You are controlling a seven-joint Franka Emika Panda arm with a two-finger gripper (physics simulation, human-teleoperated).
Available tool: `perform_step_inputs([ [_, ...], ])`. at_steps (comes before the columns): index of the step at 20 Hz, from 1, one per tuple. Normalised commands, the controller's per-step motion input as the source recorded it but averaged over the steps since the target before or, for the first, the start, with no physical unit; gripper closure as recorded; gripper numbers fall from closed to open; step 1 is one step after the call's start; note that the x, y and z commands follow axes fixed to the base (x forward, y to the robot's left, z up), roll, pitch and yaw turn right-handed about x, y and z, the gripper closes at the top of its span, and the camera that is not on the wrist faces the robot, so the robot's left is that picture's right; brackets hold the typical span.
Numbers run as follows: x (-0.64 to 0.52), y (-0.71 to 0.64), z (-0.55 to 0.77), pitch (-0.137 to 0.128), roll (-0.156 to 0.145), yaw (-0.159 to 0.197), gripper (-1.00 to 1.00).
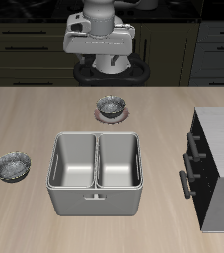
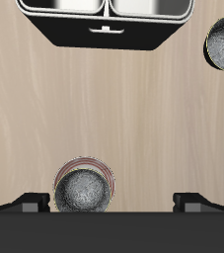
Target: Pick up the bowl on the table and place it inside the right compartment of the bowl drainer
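Pincer (image 2: 111,201) spread wide and holding nothing, hanging high over the back of the counter (image 1: 44,114), fingertips (image 2: 31,202) well apart. Bowl (image 1: 12,166) resting on the bare counter beside the bowl drainer (image 1: 95,188), near it but apart. Both drainer wells apparently unoccupied, though the wrist view shows only their rims. Like bowl on pale saucer (image 1: 112,106) farther back, below the pincer. Grey cabinet (image 1: 214,168) beyond the drainer's other side.

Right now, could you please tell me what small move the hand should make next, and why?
Probably carry the open hand sideways and toward the table's front edge, to the bare bowl beside the bowl drainer. The hand hangs roughly over the bowl on a pale saucer, which is not the target.
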Motion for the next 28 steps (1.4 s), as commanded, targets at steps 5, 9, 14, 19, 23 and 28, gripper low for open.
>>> perform_step_inputs([
  [5, 0.06, -0.31, 0.02, -0.008, -0.032, 0.022, -1.0],
  [9, 0.05, -0.31, 0.04, -0.009, -0.03, 0.008, -1.0],
  [14, 0.04, -0.37, 0.04, -0.01, -0.021, 0.007, -1.0],
  [19, 0.01, -0.3, 0.02, -0.004, 0.003, 0.006, -1.0],
  [23, -0.01, -0.54, 0.06, -0.013, -0.016, -0.005, -1.0],
  [28, -0.03, -0.38, 0.07, -0.023, -0.022, -0.001, -1.0],
])
